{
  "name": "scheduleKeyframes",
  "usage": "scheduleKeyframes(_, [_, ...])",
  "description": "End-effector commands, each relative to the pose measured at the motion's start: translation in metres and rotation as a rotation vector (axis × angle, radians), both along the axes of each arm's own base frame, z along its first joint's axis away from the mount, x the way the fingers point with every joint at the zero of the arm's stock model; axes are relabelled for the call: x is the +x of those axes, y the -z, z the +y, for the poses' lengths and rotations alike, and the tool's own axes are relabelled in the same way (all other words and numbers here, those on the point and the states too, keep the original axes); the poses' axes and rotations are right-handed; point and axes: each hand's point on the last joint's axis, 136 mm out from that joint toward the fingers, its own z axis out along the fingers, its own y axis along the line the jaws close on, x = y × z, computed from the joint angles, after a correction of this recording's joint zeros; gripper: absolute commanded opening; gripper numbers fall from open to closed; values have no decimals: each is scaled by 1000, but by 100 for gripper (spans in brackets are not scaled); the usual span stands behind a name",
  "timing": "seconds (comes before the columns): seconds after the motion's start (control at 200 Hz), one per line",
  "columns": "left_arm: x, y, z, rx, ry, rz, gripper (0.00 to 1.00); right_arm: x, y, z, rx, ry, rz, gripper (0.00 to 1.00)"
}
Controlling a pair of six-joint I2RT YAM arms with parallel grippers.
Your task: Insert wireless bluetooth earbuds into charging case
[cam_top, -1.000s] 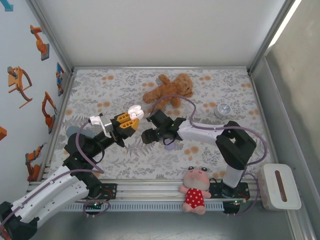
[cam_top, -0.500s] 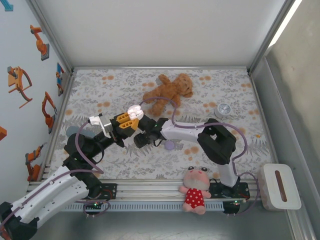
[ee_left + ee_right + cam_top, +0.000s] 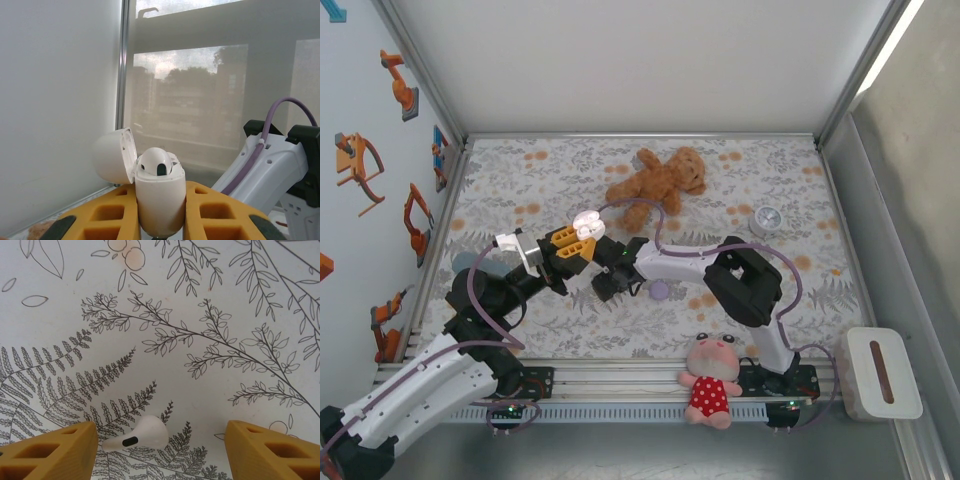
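Swung left over the last second, bringing the right pincer (image 3: 610, 283) in just beside the left pincer (image 3: 572, 246).
Hangs wide open and empty above the table (image 3: 240, 315), straddling the loose earbud (image 3: 137, 436): lies flat, nearer the finger at the wrist view's left, long axis running across the gap, stem toward that finger. Puts the right arm far nearer for the pick; probably calls for a wrist turn to close across the narrow body. From the left wrist, unlike from above: left pincer clamped on the upright charging case (image 3: 160, 197), lid (image 3: 114, 155) flipped open, seated earbud (image 3: 156, 162) already in one socket.
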Motion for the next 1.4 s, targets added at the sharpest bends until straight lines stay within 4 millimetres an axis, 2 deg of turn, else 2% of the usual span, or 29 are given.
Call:
scheduleKeyframes(0.0, [-5, -11, 4, -24, 3, -27, 7, -7, 1, -18, -80, -1, 5, 66])
scheduleKeyframes(0.446, [-2, -12, 0, -18, 10, -24, 7, -15, -7, -36, -109, 6, -2, 60])
scheduleKeyframes(0.531, [-2, -12, -1, -16, 10, -23, 7, -17, -14, -30, -75, -3, 10, 61])
scheduleKeyframes(0.726, [-3, -13, -1, -16, 16, -26, 7, -20, -43, -11, 47, -21, 25, 61])
scheduleKeyframes(0.911, [-6, -16, 0, -21, 22, -35, 7, -15, -53, -8, 103, 2, 69, 59])
scheduleKeyframes(0.982, [-6, -15, 0, -18, 21, -34, 7, -13, -56, -3, 117, -5, 71, 54])
scheduleKeyframes(1.132, [-7, -14, 1, -18, 21, -34, 7, -11, -53, 3, 96, -20, 91, 49])
scheduleKeyframes(1.397, [-7, -13, 4, -19, 11, -32, 7, -6, -35, 9, 50, -27, 103, 40])
